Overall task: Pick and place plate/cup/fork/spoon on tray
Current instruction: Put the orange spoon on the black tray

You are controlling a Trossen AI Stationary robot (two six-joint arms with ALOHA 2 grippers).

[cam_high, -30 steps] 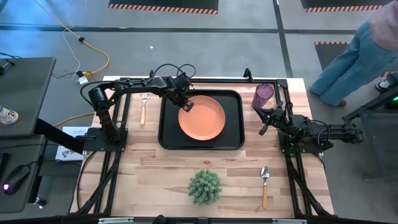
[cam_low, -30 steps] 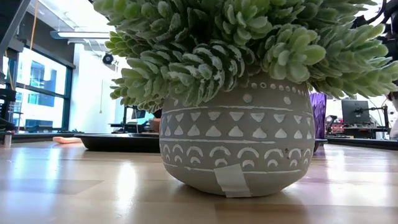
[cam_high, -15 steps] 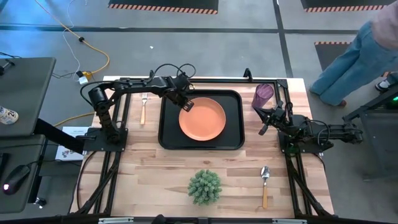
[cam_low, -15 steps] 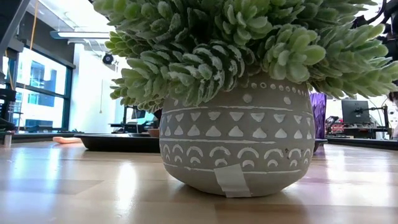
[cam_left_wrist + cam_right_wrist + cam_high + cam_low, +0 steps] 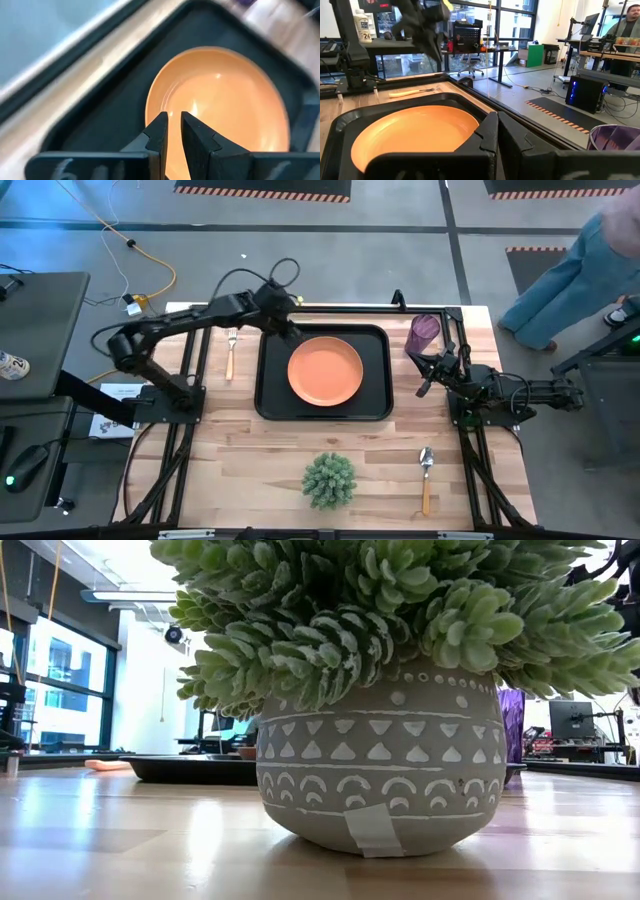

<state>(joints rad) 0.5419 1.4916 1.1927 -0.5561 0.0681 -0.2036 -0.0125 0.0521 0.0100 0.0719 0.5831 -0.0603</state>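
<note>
The orange plate (image 5: 325, 370) lies flat in the black tray (image 5: 272, 408). My left gripper (image 5: 289, 329) hovers above the tray's far left corner, clear of the plate's rim. In its wrist view (image 5: 174, 125) its fingers stand a narrow gap apart and empty. The purple cup (image 5: 423, 333) stands upright on the table right of the tray. My right gripper (image 5: 424, 376) is shut and empty, just near of the cup. The fork (image 5: 231, 350) lies on the table left of the tray. The spoon (image 5: 426, 475) lies near the table's front right.
A potted spiky green plant (image 5: 329, 480) stands near the table's front edge, and its pot (image 5: 380, 770) fills the low view. A person (image 5: 570, 270) stands beyond the table's far right corner. Bare wood lies between the tray and the plant.
My left gripper has risen from the plate's far left rim and drawn back toward the table's far left, above the tray's corner. The plate has settled flat in the tray.
</note>
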